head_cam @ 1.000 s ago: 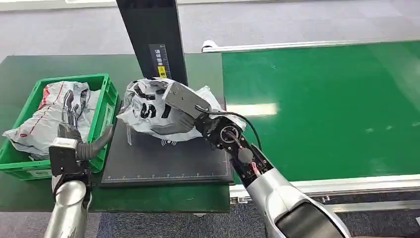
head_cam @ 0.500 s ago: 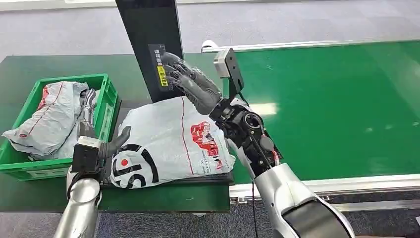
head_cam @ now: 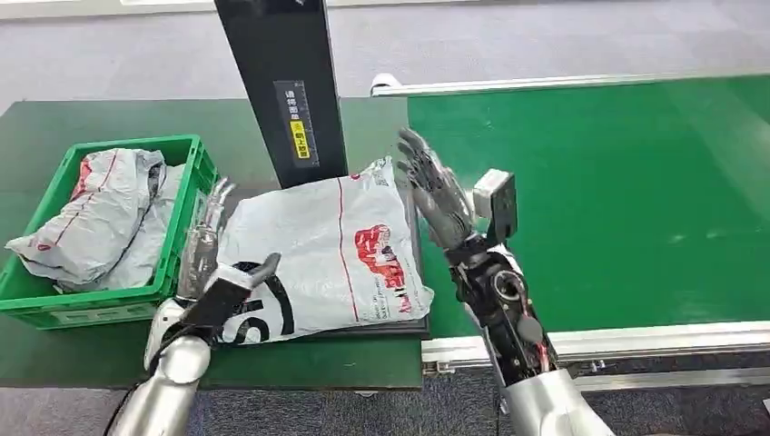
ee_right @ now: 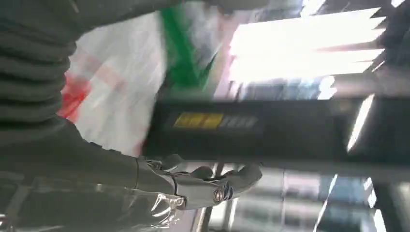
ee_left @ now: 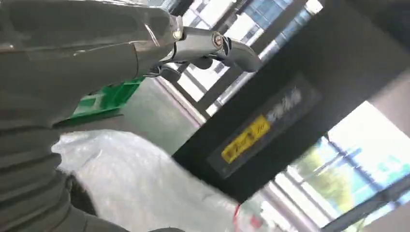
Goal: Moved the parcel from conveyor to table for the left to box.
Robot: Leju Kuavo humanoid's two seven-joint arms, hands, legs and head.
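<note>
Head view: the parcel (head_cam: 313, 259), a grey-white plastic mailer bag with red and black print, lies flat on the black scale pad (head_cam: 413, 322) on the dark green table (head_cam: 54, 127), just beside the green conveyor (head_cam: 617, 191) and at the foot of the black post (head_cam: 286, 91) with a yellow label. The right hand (head_cam: 434, 195) is raised above the parcel's conveyor-side edge, fingers spread and holding nothing. The left hand (head_cam: 213, 263) lies at the parcel's other edge (next to the green crate (head_cam: 186, 150) holding other bags), fingers extended with nothing in them; whether it touches the bag I cannot tell.
</note>
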